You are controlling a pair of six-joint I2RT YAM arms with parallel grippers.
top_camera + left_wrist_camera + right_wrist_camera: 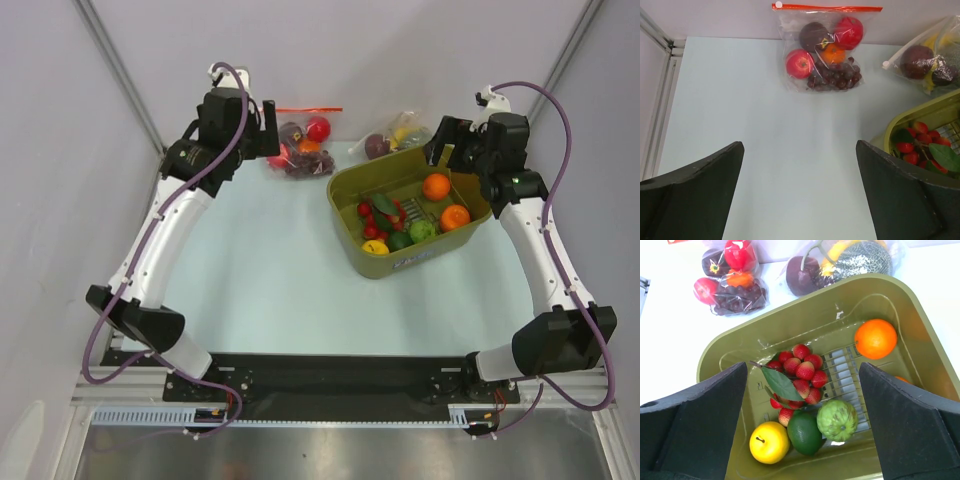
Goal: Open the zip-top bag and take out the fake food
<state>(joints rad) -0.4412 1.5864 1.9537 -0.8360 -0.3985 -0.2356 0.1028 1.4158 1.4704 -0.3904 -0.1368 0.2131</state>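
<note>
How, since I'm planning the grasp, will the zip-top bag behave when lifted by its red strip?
Probably floppy: the zip-top bag is thin, crinkled film, so it should sag. The fake food inside looks round and loose, likely shifting downward.

The zip-top bag [300, 140] lies at the far edge of the table [270, 280], left of centre, with the fake food [822, 55] inside it. A second bag [392, 135] lies to its right, apart. The tub [345, 225] sits just before that second bag, holding loose fruit [400, 225].

No readable text, pale mark [408, 262] on olive bin [455, 238] front, perhaps a label
</note>
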